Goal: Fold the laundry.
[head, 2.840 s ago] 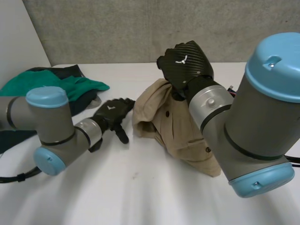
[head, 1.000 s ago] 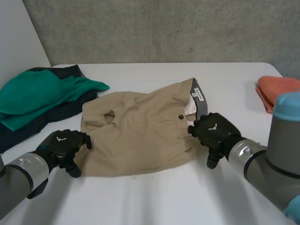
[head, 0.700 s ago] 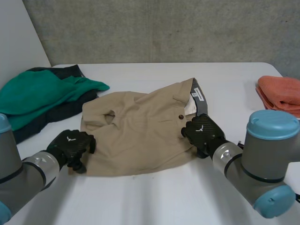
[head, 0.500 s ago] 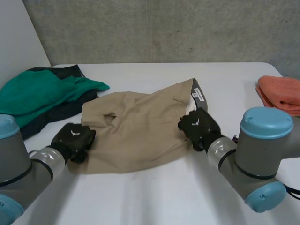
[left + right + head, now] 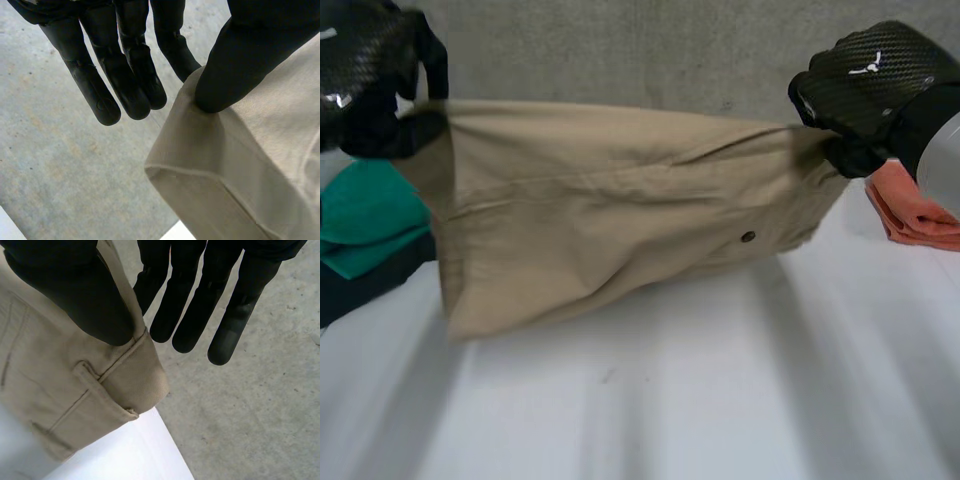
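Head view, shorts: khaki shorts (image 5: 610, 220) are stretched in the air between both hands and hang below the fingers, over the table (image 5: 700, 400). A button (image 5: 748, 237) sits toward the right-hand end.
Head view, left hand (image 5: 365, 70): at one top corner of the shorts. It is partly cut off, and the pinch itself is hard to make out.
Head view, right hand (image 5: 870, 85): at the other top corner, with its back to the camera and its fingertips hidden.
Head view, other: a green cloth (image 5: 365, 225) lies lower, beneath the left hand. An orange towel (image 5: 920, 215) lies beneath the right hand.
Left wrist view, grip: the left thumb (image 5: 240, 60) presses the hemmed corner against a finger behind the cloth. The other fingers are straight, beside the corner and off the cloth.
Right wrist view, grip: the right thumb (image 5: 75, 295) pinches the waistband corner against a finger behind it. A belt loop (image 5: 100, 390) sits just below the thumb tip. The remaining fingers are straight and clear of the cloth.
Hidden: the tip of the rear finger of each pinch is covered by cloth.
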You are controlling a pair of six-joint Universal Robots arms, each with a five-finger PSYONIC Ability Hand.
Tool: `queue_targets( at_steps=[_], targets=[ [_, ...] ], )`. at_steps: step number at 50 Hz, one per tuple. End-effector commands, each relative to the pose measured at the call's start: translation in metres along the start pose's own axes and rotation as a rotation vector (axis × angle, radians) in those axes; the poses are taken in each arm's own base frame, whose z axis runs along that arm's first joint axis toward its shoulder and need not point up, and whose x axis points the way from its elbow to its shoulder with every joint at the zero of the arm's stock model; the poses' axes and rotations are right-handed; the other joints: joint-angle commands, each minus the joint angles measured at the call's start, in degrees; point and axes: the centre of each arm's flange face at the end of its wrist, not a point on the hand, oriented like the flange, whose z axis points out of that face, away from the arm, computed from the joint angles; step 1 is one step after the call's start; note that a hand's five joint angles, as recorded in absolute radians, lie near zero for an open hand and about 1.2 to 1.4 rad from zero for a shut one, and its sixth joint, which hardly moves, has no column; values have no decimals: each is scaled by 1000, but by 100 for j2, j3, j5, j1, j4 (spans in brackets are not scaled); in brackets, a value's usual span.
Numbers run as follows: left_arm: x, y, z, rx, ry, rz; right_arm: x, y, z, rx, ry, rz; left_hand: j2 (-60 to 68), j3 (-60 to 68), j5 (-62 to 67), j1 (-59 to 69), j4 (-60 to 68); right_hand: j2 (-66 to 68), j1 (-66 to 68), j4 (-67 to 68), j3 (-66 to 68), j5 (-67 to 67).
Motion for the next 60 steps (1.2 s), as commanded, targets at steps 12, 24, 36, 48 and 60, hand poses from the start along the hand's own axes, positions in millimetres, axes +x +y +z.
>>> queue_targets(
  at_steps=[12,24,36,48,60],
  targets=[
    [21,110,134,-180,57,84,-51,68,123,-65,11,48,1155,1197,1352,1383,1142,1296,1747,1164,1213,1271],
    [-36,-76,177,715,-203,69,58,-61,131,714,580,100,1155,1197,1352,1383,1142,1296,1747,1164,1213,1271],
    [-10,24,148,263,-104,-5,0,1,133,421,311,66,1155,1197,1352,1383,1142,1296,1747,1164,1213,1271],
    [58,193,92,-167,68,-8,-121,144,113,-20,-68,49,1155,1197,1352,1383,1142,1296,1747,1164,1213,1271],
    [73,226,78,-306,136,176,-134,167,93,-138,-103,21,-4562,-4520,-4364,-4334,-4574,1296,1747,1164,1213,1271]
  ],
)
